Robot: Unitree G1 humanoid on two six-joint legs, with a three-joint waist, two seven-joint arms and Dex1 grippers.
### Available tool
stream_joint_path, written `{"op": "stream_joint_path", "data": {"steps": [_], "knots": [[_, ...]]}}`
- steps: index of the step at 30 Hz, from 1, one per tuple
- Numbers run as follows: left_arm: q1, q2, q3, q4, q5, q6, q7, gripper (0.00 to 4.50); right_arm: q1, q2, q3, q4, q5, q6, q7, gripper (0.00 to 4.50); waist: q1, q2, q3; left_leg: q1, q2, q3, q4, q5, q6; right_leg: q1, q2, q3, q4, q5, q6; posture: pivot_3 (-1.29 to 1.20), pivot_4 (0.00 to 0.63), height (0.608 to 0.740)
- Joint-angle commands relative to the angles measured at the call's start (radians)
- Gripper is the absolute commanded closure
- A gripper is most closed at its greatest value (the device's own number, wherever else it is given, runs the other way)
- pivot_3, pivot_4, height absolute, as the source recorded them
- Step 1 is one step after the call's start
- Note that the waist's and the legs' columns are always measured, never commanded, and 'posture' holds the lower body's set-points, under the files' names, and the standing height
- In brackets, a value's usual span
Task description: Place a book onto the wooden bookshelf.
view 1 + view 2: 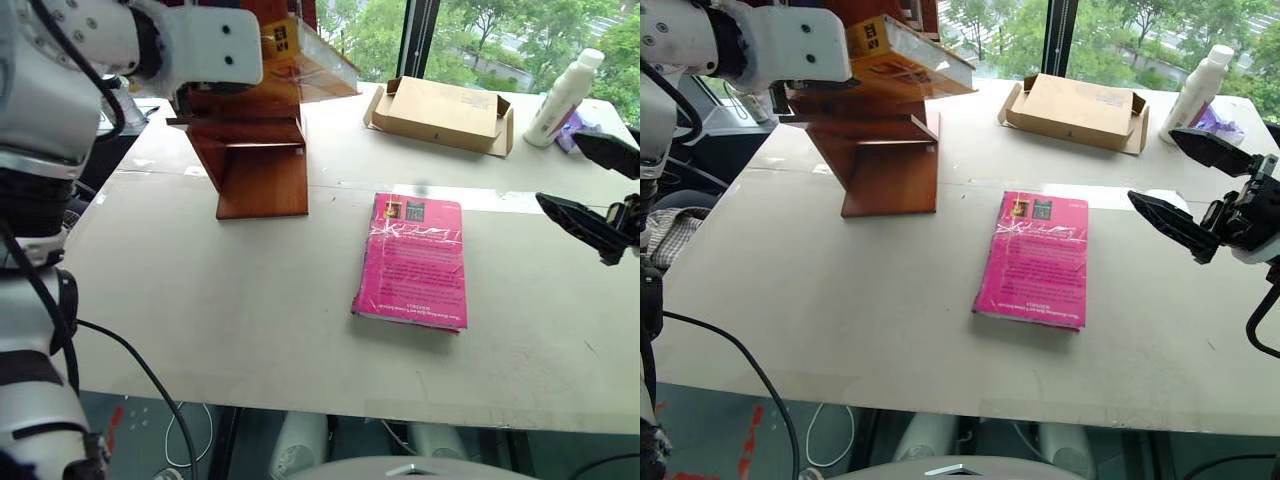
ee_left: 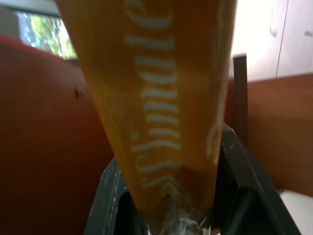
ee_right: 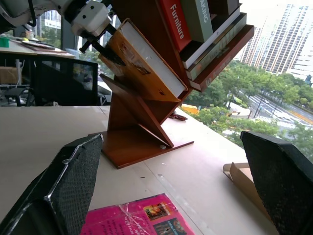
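Big windows with green trees behind them stand past the far edge of the desk [image 1: 200, 340]. It is a wide, pale desk.

At the far left corner of the desk stands the wooden bookshelf [image 1: 885, 160]. It is reddish-brown with slanted sides. Some other books [image 3: 195, 24] already lean on an upper board.

The left gripper [image 3: 100, 46] is shut tight on the book [image 3: 142, 61]. That is the thick yellow-orange one in shiny wrap. The book is up in the air, tilted, and right at the shelf. In the right wrist view its far end lies against a slanted board. I cannot tell if the board is carrying it yet.

The right gripper [image 1: 1180, 185] hangs over the right edge of the desk. Its two black fingers are spread wide and hold nothing.

A pink book [image 1: 412, 260] lies flat in the middle of the desk. A cardboard box [image 1: 440, 112] sits near the far edge. A white bottle [image 1: 563, 97] stands at the far right corner.

I think the job is almost done. The book has been picked up and carried to the shelf. What is left is to settle it on the board, let go, and pull the hand away.
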Motion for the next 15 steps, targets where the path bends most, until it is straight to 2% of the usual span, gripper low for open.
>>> {"op": "stream_joint_path", "data": {"steps": [1, 9, 11, 12, 15], "knots": [[0.003, 0.011, -0.033, 0.020, 0.134, 0.052, -0.064, 3.56, -0.015, 0.001, -0.011, 0.006, -0.004, -0.022, 0.020, 0.00, -0.006, 0.000, 0.000, 0.000, 0.000, 0.000, 0.000, 0.000, 0.000, 0.000, 0.000, 0.000, 0.000, 0.000, 0.000, 0.00, 0.150, 0.740], [-0.046, -0.156, -0.066, 0.137, 0.253, 0.138, -0.093, 3.56, -0.018, 0.012, -0.003, 0.014, -0.014, -0.023, 0.022, 0.00, -0.025, 0.001, 0.000, 0.005, 0.000, -0.001, 0.004, 0.000, 0.000, -0.001, 0.001, 0.002, 0.015, -0.002, 0.003, 0.00, 0.150, 0.740], [-0.042, -0.166, -0.055, 0.140, 0.261, 0.168, -0.111, 2.55, -0.015, 0.012, -0.004, 0.016, -0.017, -0.023, 0.025, 0.00, -0.026, 0.001, -0.001, 0.005, 0.000, -0.001, 0.005, 0.000, 0.000, -0.001, 0.001, 0.003, 0.017, -0.002, 0.003, 0.00, 0.150, 0.740], [-0.038, -0.170, -0.040, 0.134, 0.260, 0.187, -0.107, 2.26, -0.014, 0.013, -0.005, 0.016, -0.019, -0.023, 0.025, 0.00, -0.027, 0.001, -0.001, 0.005, 0.000, -0.001, 0.005, 0.000, 0.000, -0.002, 0.001, 0.003, 0.017, -0.002, 0.003, 0.00, 0.150, 0.740], [-0.051, -0.192, 0.034, 0.117, 0.245, 0.246, -0.056, 1.01, -0.010, 0.015, -0.009, 0.012, -0.021, -0.021, 0.023, 0.00, -0.029, 0.001, -0.001, 0.004, 0.002, 0.000, 0.005, 0.000, 0.000, -0.003, 0.001, 0.004, 0.017, -0.002, 0.002, 0.00, 0.150, 0.740]]}}
